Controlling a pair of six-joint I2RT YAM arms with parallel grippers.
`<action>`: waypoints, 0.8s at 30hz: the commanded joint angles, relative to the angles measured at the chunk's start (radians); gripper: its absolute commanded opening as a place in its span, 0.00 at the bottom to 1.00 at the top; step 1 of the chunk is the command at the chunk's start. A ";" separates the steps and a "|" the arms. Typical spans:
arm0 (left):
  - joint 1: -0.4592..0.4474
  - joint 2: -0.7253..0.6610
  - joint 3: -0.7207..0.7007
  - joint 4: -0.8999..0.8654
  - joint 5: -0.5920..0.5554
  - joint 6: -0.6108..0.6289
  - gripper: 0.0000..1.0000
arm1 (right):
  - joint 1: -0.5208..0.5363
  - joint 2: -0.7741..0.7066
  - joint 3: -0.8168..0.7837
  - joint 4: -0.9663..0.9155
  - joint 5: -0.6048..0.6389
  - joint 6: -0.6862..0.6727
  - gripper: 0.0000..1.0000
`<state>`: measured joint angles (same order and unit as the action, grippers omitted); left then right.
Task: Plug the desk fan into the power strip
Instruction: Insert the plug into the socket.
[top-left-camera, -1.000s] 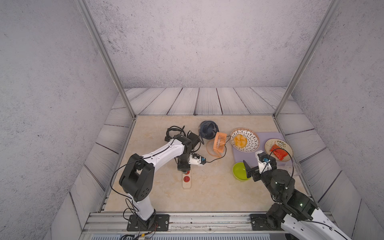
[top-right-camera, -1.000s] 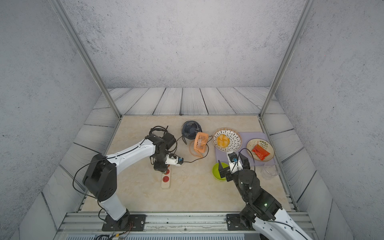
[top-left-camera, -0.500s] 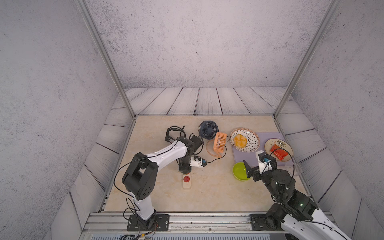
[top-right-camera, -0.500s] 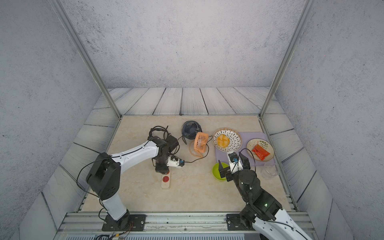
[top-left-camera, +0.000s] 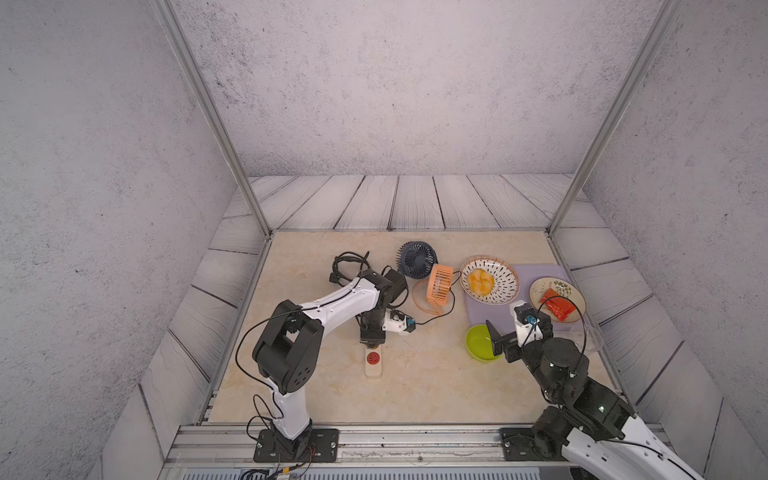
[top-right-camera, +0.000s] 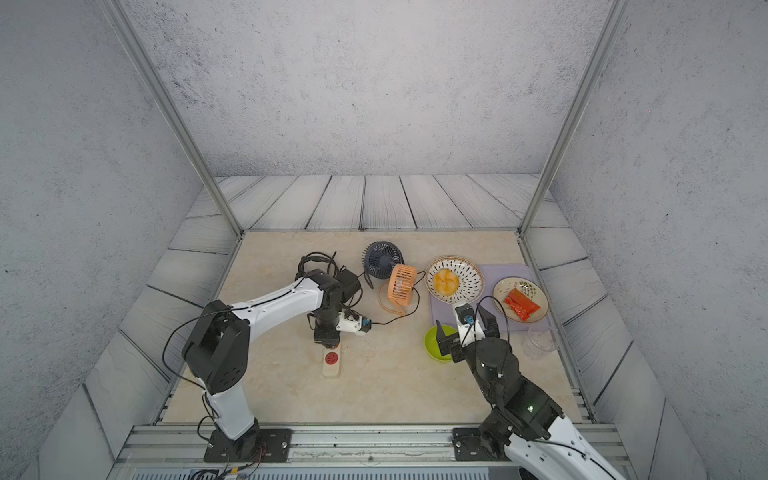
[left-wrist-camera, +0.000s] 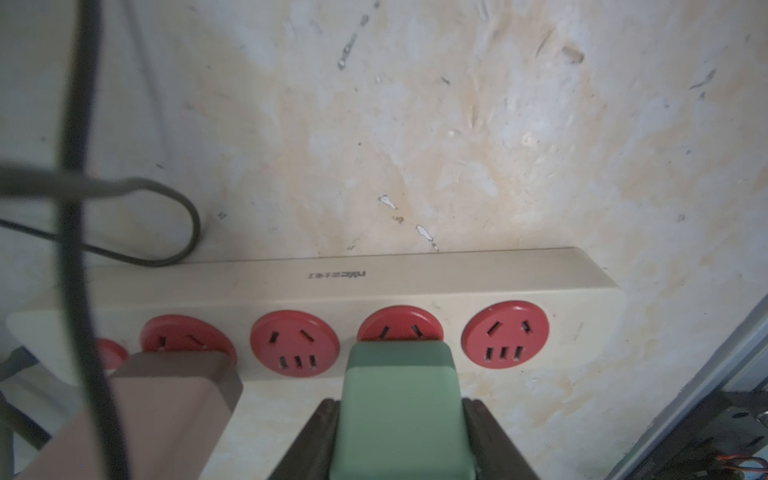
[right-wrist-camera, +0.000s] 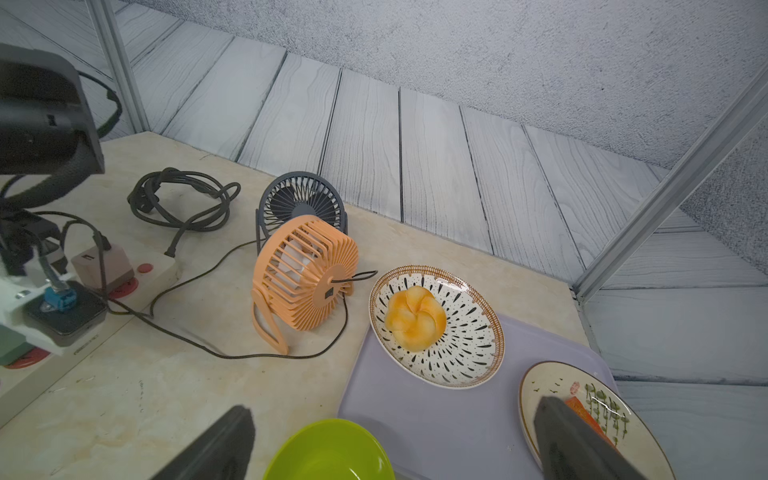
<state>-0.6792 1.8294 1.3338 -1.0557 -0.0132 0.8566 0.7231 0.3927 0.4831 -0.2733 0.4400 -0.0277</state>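
The cream power strip (left-wrist-camera: 332, 282) lies on the table with red sockets in a row; in both top views only its near end (top-left-camera: 372, 365) (top-right-camera: 332, 363) shows. My left gripper (left-wrist-camera: 400, 419) (top-left-camera: 371, 337) is shut on a green plug (left-wrist-camera: 401, 374). The plug's front covers the lower half of one red socket, and its prongs are hidden. A pinkish adapter (left-wrist-camera: 166, 399) sits on another socket. The orange desk fan (top-left-camera: 439, 284) (right-wrist-camera: 305, 276) stands to the right, its thin black cord running toward my left gripper. My right gripper (right-wrist-camera: 395, 440) (top-left-camera: 517, 328) is open and holds nothing.
A dark blue fan (top-left-camera: 416, 257) stands behind the orange one. A coiled black cord (top-left-camera: 349, 264) lies at the back left. A green bowl (top-left-camera: 480, 340), a purple tray (top-left-camera: 486, 316) with two plates and a clear cup (top-right-camera: 540, 340) fill the right side.
My left arm has shifted slightly over the strip, still gripping the green plug. The right arm has not moved.
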 joint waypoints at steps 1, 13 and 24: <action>0.007 0.109 -0.102 0.099 0.016 -0.017 0.00 | -0.003 -0.016 0.005 0.005 0.012 0.020 0.99; 0.105 0.049 -0.190 0.150 0.020 0.035 0.00 | -0.004 -0.002 0.012 0.007 0.004 0.009 0.99; 0.066 0.124 -0.135 0.138 0.053 0.016 0.00 | -0.004 0.000 0.003 0.022 -0.001 0.011 0.99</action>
<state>-0.6018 1.7966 1.2633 -0.9844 0.0998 0.8925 0.7231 0.3946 0.4831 -0.2722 0.4397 -0.0254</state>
